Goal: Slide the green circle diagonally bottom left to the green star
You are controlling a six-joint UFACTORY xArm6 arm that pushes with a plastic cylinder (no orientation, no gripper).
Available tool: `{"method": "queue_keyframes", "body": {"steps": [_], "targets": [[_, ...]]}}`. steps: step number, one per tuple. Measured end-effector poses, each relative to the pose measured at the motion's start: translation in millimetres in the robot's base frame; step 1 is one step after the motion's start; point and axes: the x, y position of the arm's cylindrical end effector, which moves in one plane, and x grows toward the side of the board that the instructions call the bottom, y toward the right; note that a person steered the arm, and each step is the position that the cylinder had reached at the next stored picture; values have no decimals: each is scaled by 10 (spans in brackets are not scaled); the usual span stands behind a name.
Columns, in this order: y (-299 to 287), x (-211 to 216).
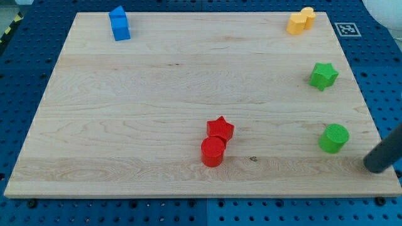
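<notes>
The green circle (333, 138) sits near the board's right edge, toward the view's bottom. The green star (323, 75) lies above it, also near the right edge. My rod comes in from the right edge of the view and its tip (375, 166) rests to the lower right of the green circle, a short gap away, not touching it.
A red star (220, 129) and a red circle (213, 151) touch each other at bottom centre. A blue block (119, 24) is at top left. A yellow block (301, 21) is at top right. The wooden board (125, 113) lies on a blue pegboard.
</notes>
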Motion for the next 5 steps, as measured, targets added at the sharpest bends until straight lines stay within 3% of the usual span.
{"method": "queue_keyframes", "body": {"steps": [5], "targets": [[-1097, -695]]}}
